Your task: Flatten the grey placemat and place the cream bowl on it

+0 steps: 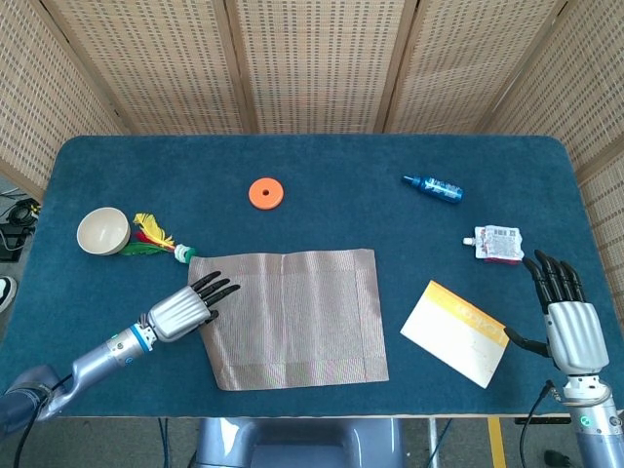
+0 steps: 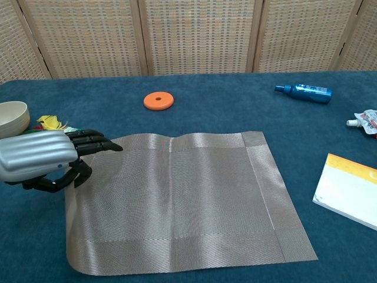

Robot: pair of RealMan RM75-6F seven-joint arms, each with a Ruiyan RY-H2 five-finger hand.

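The grey placemat [image 1: 292,317] [image 2: 182,200] lies spread near the table's front middle, with a slight crease along its far edge. My left hand [image 1: 187,310] [image 2: 47,158] hovers at the mat's left edge, fingers stretched out over it and holding nothing. The cream bowl [image 1: 103,231] [image 2: 12,118] stands upright at the far left, apart from the mat. My right hand [image 1: 567,327] is at the front right, fingers apart and empty, away from the mat; the chest view does not show it.
A feathered shuttlecock [image 1: 156,239] lies between bowl and mat. An orange disc [image 1: 265,193] and a blue bottle [image 1: 434,187] sit further back. A white pouch [image 1: 497,244] and a yellow-white notepad [image 1: 456,331] lie right of the mat.
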